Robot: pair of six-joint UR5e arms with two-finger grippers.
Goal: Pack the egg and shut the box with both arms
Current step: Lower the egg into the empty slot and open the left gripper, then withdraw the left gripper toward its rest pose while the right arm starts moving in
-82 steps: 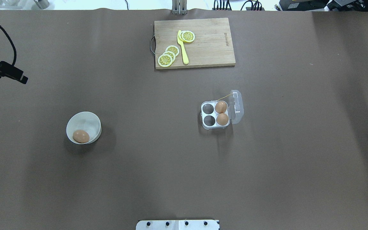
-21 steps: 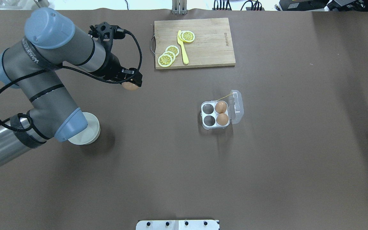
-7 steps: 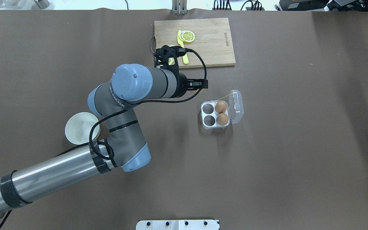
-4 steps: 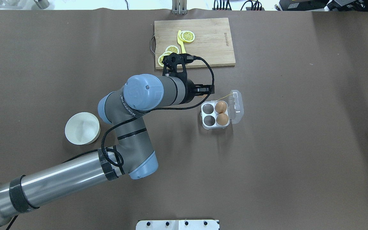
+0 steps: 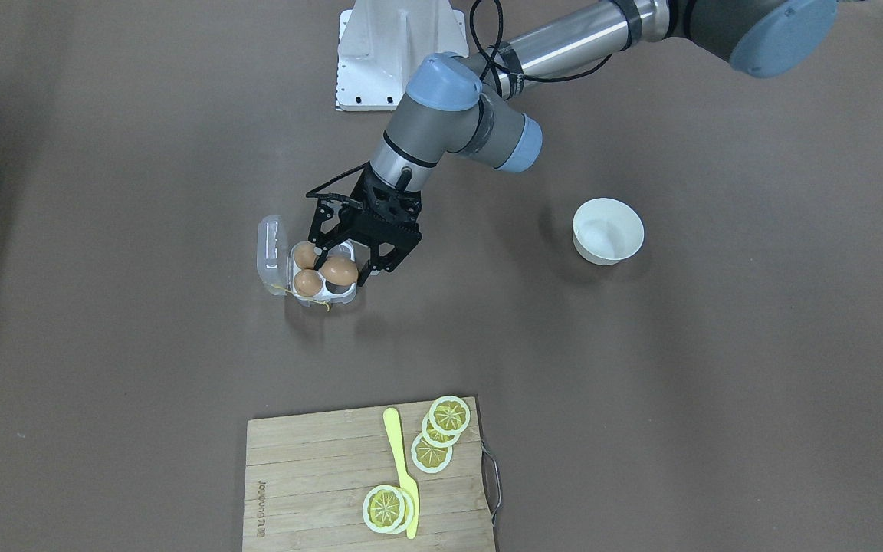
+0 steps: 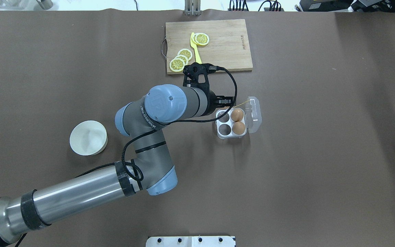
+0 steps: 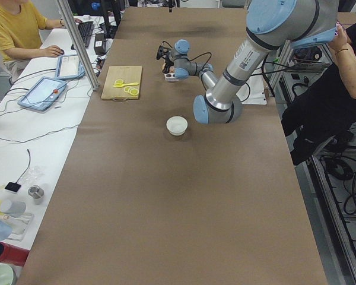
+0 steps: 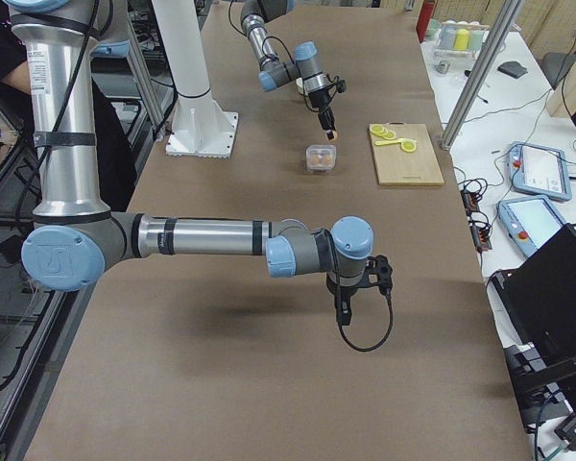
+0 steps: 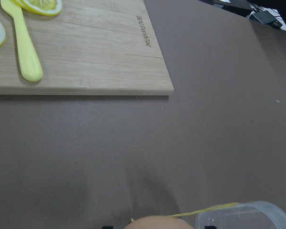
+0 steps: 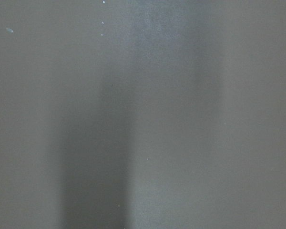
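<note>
Gripping the egg (image 5: 339, 270) close by the box (image 5: 271, 254), left jaws; right jaws' state untellable; board (image 5: 311, 491) stamp illegible.

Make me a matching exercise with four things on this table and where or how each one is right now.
Column one:
1 bowl
2 carton lid
3 lemon slices
4 left gripper

Column two:
A shut on an egg
B swung open
C empty
D on the cutting board

Pairs: 1-C, 2-B, 3-D, 4-A
</note>
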